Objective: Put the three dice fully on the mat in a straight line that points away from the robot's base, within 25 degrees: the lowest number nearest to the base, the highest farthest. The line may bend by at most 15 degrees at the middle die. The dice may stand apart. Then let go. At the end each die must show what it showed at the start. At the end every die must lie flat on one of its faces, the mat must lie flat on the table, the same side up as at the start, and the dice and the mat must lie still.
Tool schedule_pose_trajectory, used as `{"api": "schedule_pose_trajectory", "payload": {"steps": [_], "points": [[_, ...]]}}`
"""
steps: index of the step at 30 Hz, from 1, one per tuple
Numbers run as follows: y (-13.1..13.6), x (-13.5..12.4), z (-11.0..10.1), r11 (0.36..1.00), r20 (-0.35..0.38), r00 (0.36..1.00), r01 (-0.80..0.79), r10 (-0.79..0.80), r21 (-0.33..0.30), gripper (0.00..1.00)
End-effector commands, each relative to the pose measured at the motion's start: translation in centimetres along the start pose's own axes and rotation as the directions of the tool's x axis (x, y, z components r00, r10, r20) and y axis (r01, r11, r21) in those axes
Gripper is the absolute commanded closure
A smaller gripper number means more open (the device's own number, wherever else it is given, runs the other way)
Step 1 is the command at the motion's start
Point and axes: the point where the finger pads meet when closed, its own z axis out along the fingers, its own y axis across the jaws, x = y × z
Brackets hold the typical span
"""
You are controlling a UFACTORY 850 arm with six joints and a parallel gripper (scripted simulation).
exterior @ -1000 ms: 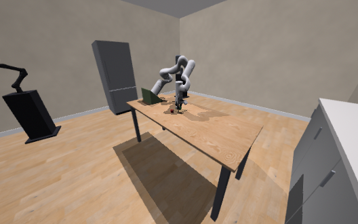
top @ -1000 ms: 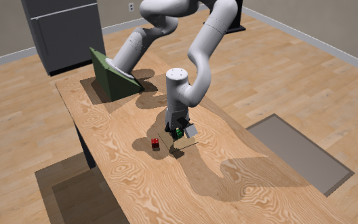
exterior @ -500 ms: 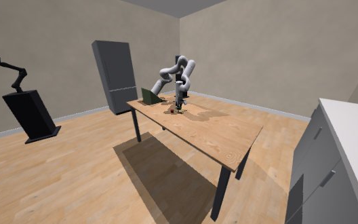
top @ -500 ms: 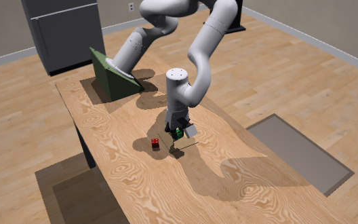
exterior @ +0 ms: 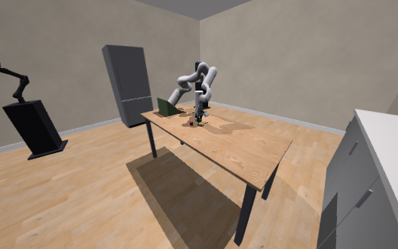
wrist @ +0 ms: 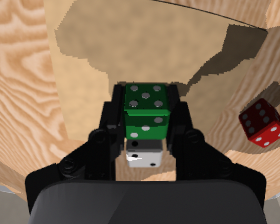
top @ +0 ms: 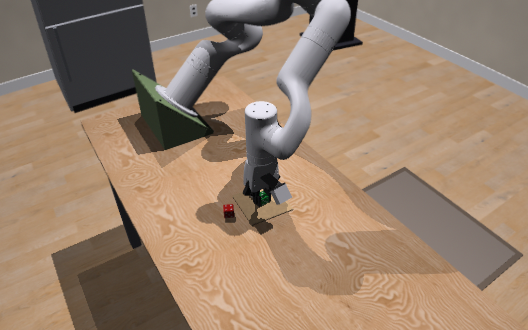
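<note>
My gripper (wrist: 145, 98) (top: 260, 198) is shut on the green die (wrist: 145, 102) (top: 264, 198). In the wrist view its upper visible face shows five pips and its lower one three. It looks raised above the thin tan mat (wrist: 86, 30) (top: 277, 209). The white die (wrist: 144, 159) shows just below the green one in the wrist view, with two pips on its bright face. It is partly hidden, and I cannot tell if it rests on the mat. The red die (wrist: 262, 123) (top: 228, 210) (exterior: 191, 123) lies on the table beside the mat, showing six pips on its dark face.
The wooden table (top: 191, 200) (exterior: 227, 147) carries the arm's green wedge base (top: 163, 120) (exterior: 164, 107) at its far end. The arm's shadow crosses the mat and table. A grey fridge (top: 96, 45) and a white counter (exterior: 393, 132) stand away from the table.
</note>
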Motion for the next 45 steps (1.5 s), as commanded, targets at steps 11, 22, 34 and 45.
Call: {"api": "schedule_pose_trajectory", "payload": {"steps": [11,22,34,45], "points": [[0.01,0.08,-0.06,1.000,-0.002,1.000,0.000,0.000,0.000,0.73],[0.01,0.08,-0.06,1.000,-0.002,1.000,0.000,0.000,0.000,0.73],[0.01,0.08,-0.06,1.000,-0.002,1.000,0.000,0.000,0.000,0.73],[0.01,0.08,-0.06,1.000,-0.002,1.000,0.000,0.000,0.000,0.61]]}}
